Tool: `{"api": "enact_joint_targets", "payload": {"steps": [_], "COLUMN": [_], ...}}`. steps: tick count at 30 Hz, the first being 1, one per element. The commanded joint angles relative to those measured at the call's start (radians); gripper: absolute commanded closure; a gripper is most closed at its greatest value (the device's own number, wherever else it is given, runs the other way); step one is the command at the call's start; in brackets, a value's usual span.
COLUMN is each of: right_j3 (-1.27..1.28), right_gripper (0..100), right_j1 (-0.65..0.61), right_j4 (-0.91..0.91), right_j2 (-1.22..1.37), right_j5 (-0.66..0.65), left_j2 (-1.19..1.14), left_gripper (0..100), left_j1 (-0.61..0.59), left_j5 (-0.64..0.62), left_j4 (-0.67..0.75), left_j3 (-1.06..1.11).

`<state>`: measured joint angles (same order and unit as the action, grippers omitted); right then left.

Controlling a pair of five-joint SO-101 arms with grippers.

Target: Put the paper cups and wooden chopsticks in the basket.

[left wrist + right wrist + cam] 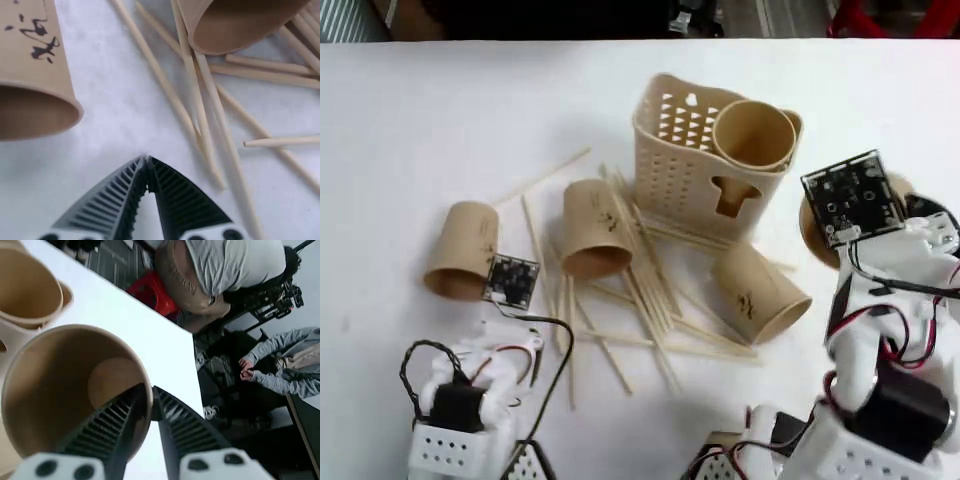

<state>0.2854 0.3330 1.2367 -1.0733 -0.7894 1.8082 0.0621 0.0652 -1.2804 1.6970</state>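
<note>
paper cup (60,390) is pinched at the rim by the right gripper (149,391), one jaw inside and one outside, and it sits just beside the basket (680,170). a second cup (753,135) stands in the basket. the left gripper (147,162) has its jaws pressed together on nothing, low over the white table (440,120), between two cups on their sides, the far-left cup (465,250) and the middle cup (595,230). wooden chopsticks (640,290) lie scattered around them. a fallen cup (760,295) lies near the basket.
</note>
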Motion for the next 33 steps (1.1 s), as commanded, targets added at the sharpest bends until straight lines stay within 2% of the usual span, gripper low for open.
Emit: {"api": "enact_joint_targets", "payload": {"steps": [1,6,12,22,33], "right_j3": [-0.094,-0.13,-0.255,-0.545,-0.565], "right_gripper": [97.8,97.8,97.8,97.8,97.5], "right_j1": [-0.082,-0.186,-0.252,-0.326,-0.329], "right_j4": [-0.002,-0.004,-0.004,0.004,0.081], "right_j2": [0.004,0.031,0.243,0.605,0.754], "right_j5": [0.095,0.193,0.298,0.46,0.585], "left_j2": [0.01,0.01,0.01,0.01,0.01], "left_gripper": [98,98,98,98,98], "left_j1": [0.005,0.005,0.005,0.005,0.005], "left_j5": [0.005,0.005,0.005,0.005,0.005], "left_j4": [-0.005,-0.005,-0.005,-0.005,-0.005], "left_j3": [-0.005,-0.005,-0.005,-0.005,-0.005]}}
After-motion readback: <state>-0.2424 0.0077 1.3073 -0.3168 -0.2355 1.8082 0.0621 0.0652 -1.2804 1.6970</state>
